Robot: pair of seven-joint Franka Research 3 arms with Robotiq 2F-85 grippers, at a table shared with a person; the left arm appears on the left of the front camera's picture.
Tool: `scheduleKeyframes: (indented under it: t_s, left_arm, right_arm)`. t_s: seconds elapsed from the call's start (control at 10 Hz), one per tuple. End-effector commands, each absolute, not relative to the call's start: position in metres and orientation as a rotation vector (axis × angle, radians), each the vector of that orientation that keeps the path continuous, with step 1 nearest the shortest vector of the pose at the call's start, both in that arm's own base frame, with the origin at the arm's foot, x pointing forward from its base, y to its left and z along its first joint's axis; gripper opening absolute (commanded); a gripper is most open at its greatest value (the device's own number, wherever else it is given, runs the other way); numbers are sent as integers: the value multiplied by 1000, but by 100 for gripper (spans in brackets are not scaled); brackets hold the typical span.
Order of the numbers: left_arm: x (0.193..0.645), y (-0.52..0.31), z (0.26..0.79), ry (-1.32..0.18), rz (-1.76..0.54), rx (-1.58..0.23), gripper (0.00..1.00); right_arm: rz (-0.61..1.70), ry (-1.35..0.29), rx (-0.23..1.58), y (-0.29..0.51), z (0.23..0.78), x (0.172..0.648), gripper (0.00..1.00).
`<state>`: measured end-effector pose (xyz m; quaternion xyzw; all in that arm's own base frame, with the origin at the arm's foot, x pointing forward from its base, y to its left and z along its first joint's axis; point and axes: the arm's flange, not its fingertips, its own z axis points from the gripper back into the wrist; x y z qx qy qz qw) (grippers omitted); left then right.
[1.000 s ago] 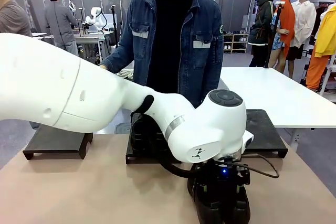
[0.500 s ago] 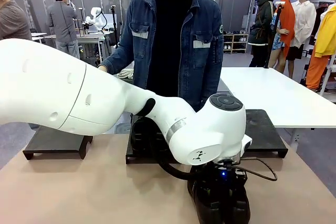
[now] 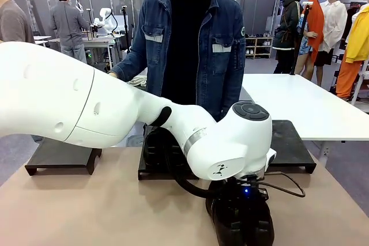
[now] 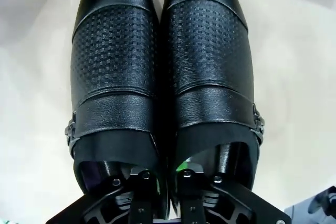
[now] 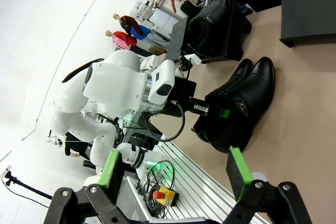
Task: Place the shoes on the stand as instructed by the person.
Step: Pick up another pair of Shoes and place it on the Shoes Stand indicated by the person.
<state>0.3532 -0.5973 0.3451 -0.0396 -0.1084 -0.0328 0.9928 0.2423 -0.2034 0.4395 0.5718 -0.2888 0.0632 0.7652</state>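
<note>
One pair of glossy black shoes [image 4: 163,72] stands side by side on the tan table near its front edge, seen in the front view as shoes [image 3: 262,230]. My left gripper [image 4: 168,174] reaches down into their openings, one finger in each shoe, shut on the two inner walls pressed together. In the front view the left gripper [image 3: 242,214] is mostly hidden under its white wrist. A second pair of shoes [image 3: 157,147] sits on the middle stand [image 3: 151,172]. My right gripper [image 5: 173,169] hangs open in the air, well away from the shoes [image 5: 239,100]. The person [image 3: 190,38] stands behind the stands.
Low black stands sit in a row: a bare left stand [image 3: 60,156], the middle one, and a right stand [image 3: 291,142]. The tan table [image 3: 86,211] has free room at front left. A white table [image 3: 305,105] lies beyond at the right.
The left arm's big link shifted slightly and its wrist settled a touch lower over the shoes. The shoes and the person stayed in place.
</note>
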Motion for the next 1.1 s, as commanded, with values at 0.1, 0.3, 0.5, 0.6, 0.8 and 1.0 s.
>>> scheduleKeyframes:
  t_s: [0.1,0.3,0.5,0.6,0.8,1.0]
  left_arm:
    - [335,-599,361,-211,-52,-42,0]
    - [316,-591,404,-198,-77,-21,0]
    - [305,-569,456,-218,-97,-37,0]
    - [303,-544,479,-232,-120,-31,0]
    - [305,-474,514,-283,-134,5,0]
    - [309,-387,554,-301,-131,-37,0]
  right_arm:
    - [157,-641,1243,-205,440,241,100]
    - [157,-641,1243,-205,440,241,100]
    - [157,-641,1243,-205,440,241,100]
    - [157,-641,1243,-205,440,241,100]
    - [157,-641,1243,-205,440,241,100]
    - [157,-641,1243,-205,440,241,100]
